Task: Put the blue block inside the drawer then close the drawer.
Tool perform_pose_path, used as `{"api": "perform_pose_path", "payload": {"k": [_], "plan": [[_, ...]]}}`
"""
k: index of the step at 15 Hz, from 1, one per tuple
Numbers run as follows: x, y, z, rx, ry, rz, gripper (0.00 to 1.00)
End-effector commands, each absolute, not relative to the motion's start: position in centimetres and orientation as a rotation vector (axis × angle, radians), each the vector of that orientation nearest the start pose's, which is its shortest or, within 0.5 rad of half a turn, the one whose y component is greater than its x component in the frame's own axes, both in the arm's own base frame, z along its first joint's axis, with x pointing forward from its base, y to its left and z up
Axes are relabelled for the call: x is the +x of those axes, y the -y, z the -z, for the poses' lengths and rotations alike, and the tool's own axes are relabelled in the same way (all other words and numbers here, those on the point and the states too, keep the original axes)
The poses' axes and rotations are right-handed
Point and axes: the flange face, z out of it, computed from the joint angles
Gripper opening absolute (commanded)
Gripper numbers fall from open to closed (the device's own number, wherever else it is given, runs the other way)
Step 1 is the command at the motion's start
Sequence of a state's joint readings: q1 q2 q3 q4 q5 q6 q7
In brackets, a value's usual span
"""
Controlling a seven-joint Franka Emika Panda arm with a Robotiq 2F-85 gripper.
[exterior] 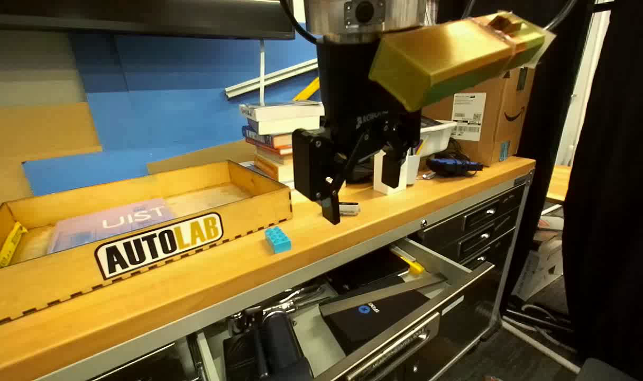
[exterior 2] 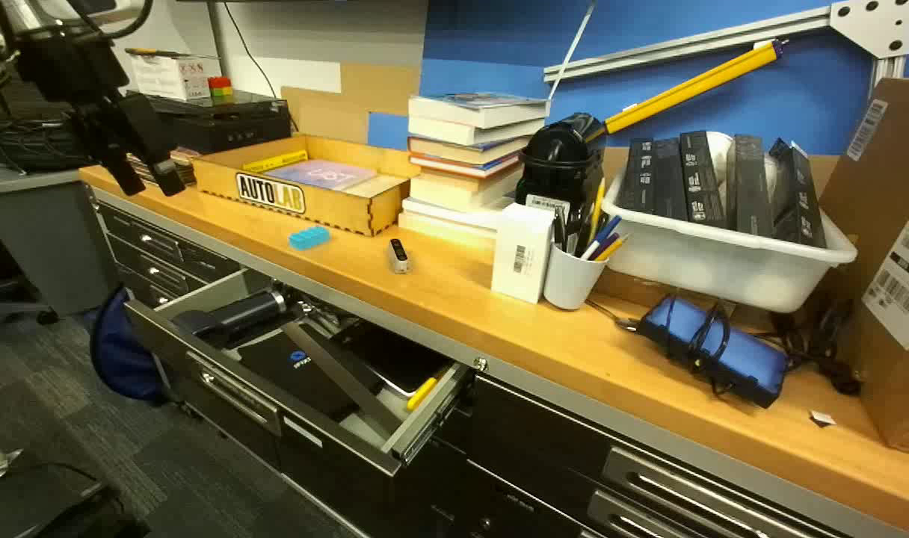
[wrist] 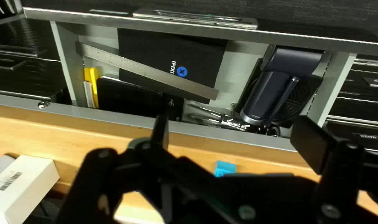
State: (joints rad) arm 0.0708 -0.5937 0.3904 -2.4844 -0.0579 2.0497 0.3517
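Lengthwise, blue block (exterior: 278, 240) points roughly toward drawer (exterior 2: 279, 396).

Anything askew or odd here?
Metal ruler lies slantwise across the black case in the drawer, out of line with both. In an exterior view, a gold piece juts out tilted by the gripper, purpose unclear.

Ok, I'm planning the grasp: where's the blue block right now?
In an exterior view, the blue block sits on the wooden worktop, just right of the AUTOLAB sign and above the open drawer.
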Motion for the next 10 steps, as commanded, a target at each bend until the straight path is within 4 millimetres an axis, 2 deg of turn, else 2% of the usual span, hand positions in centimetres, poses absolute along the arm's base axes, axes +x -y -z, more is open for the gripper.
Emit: {"api": "perform_pose_path", "payload": {"k": [1,4,10], "plan": [[34.97,-18.22,-49.37,-3.321,0.142,0.361,1.0],[35.02,-18.42,-50.2,-3.313,0.142,0.389,1.0],[35.02,-18.43,-50.21,-3.313,0.142,0.389,1.0]]}}
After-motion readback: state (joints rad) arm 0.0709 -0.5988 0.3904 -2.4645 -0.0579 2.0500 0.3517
